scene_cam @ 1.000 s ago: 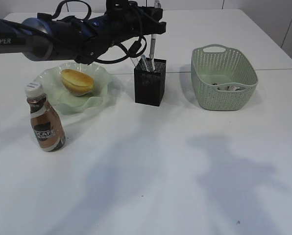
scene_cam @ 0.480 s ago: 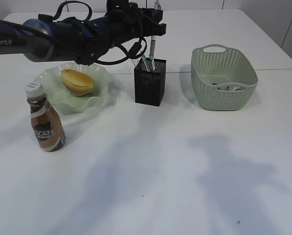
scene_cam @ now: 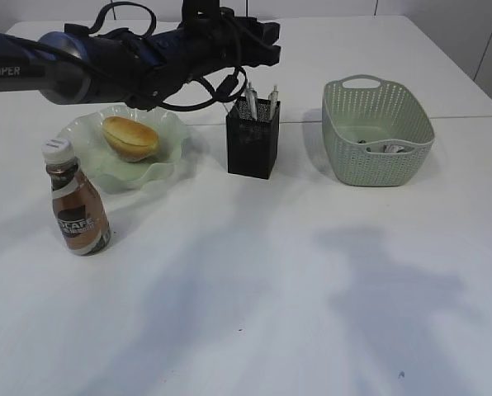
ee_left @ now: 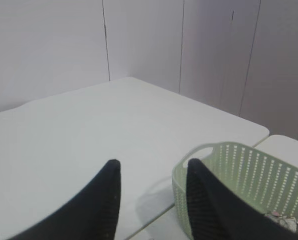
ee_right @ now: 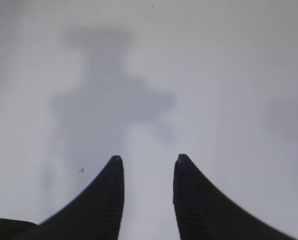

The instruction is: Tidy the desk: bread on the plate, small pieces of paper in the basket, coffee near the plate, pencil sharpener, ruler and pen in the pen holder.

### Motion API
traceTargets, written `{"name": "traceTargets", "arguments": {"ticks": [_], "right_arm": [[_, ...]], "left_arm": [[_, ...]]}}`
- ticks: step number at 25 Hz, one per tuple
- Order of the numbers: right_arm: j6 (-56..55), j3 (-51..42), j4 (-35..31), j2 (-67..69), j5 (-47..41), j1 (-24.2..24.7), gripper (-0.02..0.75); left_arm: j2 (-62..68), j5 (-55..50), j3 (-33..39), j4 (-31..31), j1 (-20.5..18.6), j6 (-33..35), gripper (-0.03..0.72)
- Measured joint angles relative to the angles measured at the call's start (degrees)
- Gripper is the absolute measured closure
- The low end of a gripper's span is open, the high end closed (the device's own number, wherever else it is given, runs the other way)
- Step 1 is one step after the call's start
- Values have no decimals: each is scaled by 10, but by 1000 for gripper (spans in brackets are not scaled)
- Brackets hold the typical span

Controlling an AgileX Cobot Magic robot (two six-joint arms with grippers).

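My left gripper [scene_cam: 261, 43] hovers above the black mesh pen holder [scene_cam: 252, 142]; in the left wrist view its jaws [ee_left: 153, 162] are open and empty. Pens [scene_cam: 272, 98] stand in the holder. The bread [scene_cam: 130, 137] lies on the green wavy plate [scene_cam: 100, 172]. The coffee bottle [scene_cam: 76, 205] stands upright just in front of the plate. The green basket [scene_cam: 376, 132] holds small pieces of paper [scene_cam: 386, 148]; it also shows in the left wrist view [ee_left: 249, 175]. My right gripper [ee_right: 149, 157] is open and empty over bare white table, out of the exterior view.
The left arm [scene_cam: 106, 58] stretches from the left edge across the back of the table, above the plate. A seam between two tabletops [scene_cam: 461, 117] runs behind the basket. Arm shadows lie on the front of the table.
The pen held upright in my left gripper over the holder has dropped into the holder. The gripper has let go and stays above it.
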State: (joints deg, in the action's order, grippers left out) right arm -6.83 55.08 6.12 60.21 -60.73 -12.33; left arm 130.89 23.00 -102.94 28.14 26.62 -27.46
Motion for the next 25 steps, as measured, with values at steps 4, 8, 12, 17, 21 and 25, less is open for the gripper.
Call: {"name": "traceTargets", "arguments": {"ticks": [4, 8, 12, 17, 21, 25], "right_arm": [[0, 0, 0, 1, 4, 0, 458], [0, 0, 0, 2, 7, 0, 458], [0, 0, 0, 6, 10, 0, 458], [0, 0, 0, 7, 18, 0, 457], [0, 0, 0, 7, 21, 0, 458], [0, 0, 0, 7, 21, 0, 458]], "left_arm": [[-8, -45, 0, 3, 0, 0, 379], [-42, -104, 0, 4, 0, 0, 379], [-94, -194, 0, 4, 0, 0, 379], [-149, -347, 0, 2, 0, 0, 384], [-189, -466, 0, -10, 0, 0, 401], [-224, -589, 0, -16, 9, 1, 436]]}}
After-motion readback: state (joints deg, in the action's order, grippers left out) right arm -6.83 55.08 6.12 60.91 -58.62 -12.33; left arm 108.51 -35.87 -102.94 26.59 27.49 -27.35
